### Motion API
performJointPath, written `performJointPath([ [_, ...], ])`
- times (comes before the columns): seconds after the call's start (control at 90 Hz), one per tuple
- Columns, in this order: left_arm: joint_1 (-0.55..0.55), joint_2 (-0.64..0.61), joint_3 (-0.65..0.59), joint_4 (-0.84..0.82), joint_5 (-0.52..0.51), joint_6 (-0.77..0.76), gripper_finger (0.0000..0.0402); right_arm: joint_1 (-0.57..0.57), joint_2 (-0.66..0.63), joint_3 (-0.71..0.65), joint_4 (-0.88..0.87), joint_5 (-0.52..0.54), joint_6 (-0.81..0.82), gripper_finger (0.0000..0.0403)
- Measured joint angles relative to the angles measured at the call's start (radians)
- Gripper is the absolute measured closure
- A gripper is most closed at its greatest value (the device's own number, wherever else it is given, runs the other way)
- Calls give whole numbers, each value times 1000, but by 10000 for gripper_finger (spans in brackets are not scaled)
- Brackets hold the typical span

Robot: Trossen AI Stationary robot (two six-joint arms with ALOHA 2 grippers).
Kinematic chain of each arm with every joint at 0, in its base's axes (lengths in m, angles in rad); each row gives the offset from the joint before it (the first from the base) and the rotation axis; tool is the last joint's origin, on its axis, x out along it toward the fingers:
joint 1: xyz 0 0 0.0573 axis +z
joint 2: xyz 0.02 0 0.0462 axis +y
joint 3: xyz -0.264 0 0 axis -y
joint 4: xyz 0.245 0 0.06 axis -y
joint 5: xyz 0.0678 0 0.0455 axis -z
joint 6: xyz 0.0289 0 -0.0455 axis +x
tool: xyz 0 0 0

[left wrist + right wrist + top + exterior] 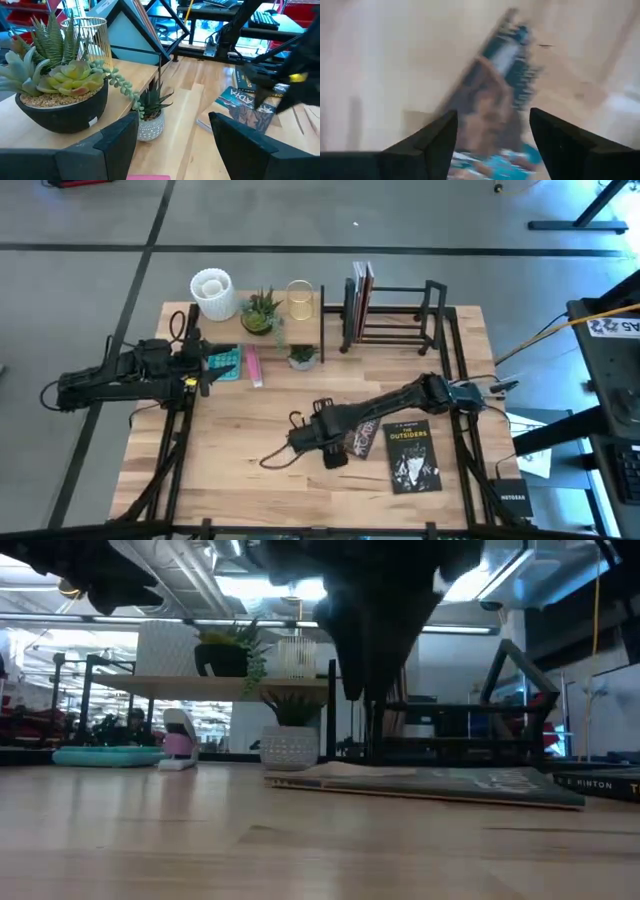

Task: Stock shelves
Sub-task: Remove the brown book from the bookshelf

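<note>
Right gripper (pixel 492 137), fingers apart, above flat book (pixel 490 105).

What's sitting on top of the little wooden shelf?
On the shelf: a white pot, a succulent bowl and a gold wire holder. Under the board, a teal calculator, a pink-and-white item and a small plant show.

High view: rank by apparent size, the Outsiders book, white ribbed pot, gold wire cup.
1. Outsiders book, clearly largest.
2. White ribbed pot.
3. Gold wire cup, clearly smaller than the pot.
</note>
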Motion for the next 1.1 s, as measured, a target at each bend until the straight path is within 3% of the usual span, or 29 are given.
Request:
performJointPath([
  [0.211,0,0,0,-3,1,0,165,-19,0,-142,3,-38,-153,196],
  [0.422,0,0,0,-2,0,0,165,-36,-13,-326,108,-120,-120,198],
  [0.611,0,1,-6,2,0,-4,165,-27,-46,-457,134,-217,190,198],
  [0.822,0,3,-6,4,0,-4,165,8,-66,-470,165,-329,662,198],
  [0.956,0,3,-6,5,0,-4,165,19,-65,-471,179,-361,760,198],
  [1.1,0,3,-6,4,0,-4,165,24,-72,-461,180,-370,754,198],
])
